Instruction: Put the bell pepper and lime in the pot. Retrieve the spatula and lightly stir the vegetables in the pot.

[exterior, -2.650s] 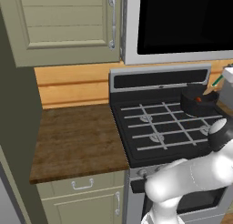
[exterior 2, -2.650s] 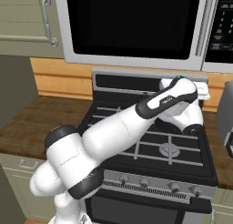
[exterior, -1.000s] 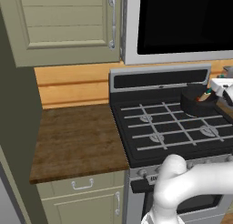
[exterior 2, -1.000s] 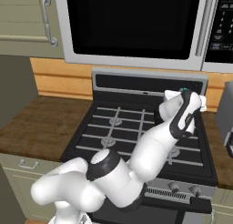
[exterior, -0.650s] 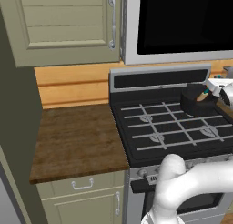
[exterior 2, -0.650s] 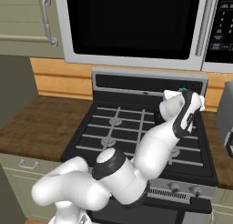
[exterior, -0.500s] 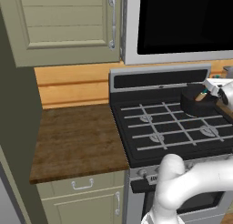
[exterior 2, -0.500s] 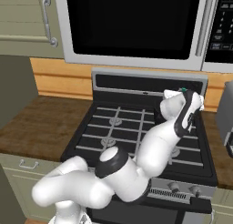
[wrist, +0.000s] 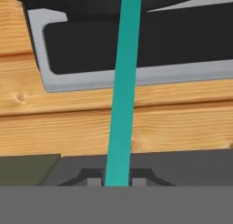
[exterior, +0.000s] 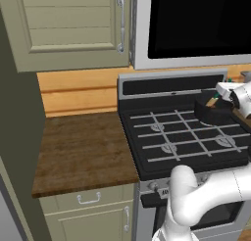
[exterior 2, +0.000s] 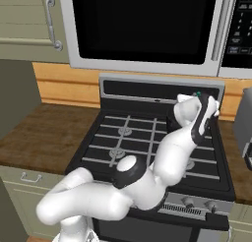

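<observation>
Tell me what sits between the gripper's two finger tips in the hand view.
The teal handle of the spatula sits there: in the hand view it rises from between the gripper tips up across the wooden wall. The blade is out of that view.

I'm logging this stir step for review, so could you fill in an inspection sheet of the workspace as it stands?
Surface: black stove top with grey grates; brown wooden counter to its left.
Job's things: pot on the back right burner; its contents cannot be made out. Teal spatula handle runs up the middle of the hand view from between the fingertips; its blade shows at the pot in the left base view.
Clutter: nothing seen.
Grippers: end effector shut on the spatula, above the back right of the stove.
Cables: nothing seen.
Surroundings: microwave above the stove; pale green cabinets; wood-panel backsplash.
</observation>
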Controlling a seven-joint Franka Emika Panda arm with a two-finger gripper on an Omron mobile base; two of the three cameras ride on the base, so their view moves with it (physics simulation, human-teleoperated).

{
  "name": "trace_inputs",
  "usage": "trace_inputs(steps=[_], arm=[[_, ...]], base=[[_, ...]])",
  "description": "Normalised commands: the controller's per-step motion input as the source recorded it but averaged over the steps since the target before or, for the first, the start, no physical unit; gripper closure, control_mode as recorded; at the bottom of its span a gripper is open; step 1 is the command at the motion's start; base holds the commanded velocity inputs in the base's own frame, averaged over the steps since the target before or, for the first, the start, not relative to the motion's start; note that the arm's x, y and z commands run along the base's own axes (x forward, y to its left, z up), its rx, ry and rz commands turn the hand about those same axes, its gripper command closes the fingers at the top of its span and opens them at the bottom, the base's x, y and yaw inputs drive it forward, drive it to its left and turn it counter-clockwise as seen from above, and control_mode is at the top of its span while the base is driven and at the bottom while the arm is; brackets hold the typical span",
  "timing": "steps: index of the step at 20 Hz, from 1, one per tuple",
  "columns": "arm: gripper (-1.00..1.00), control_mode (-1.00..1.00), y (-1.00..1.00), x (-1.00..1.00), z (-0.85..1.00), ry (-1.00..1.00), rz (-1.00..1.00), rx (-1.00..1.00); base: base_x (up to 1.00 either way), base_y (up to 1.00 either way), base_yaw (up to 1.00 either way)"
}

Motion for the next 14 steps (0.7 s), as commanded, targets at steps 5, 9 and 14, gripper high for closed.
trace_inputs(steps=[5, 9, 14], arm=[[1.00, -1.00, -0.02, -0.04, 0.00, 0.01, -0.02, 0.00], [1.00, -1.00, 0.00, -0.08, 0.01, 0.00, 0.00, 0.00], [1.00, -1.00, 0.02, -0.08, 0.19, 0.00, 0.00, 0.00]], base=[[0.00, 0.00, 0.00], [0.00, 0.00, 0.00], [0.00, 0.00, 0.00]])
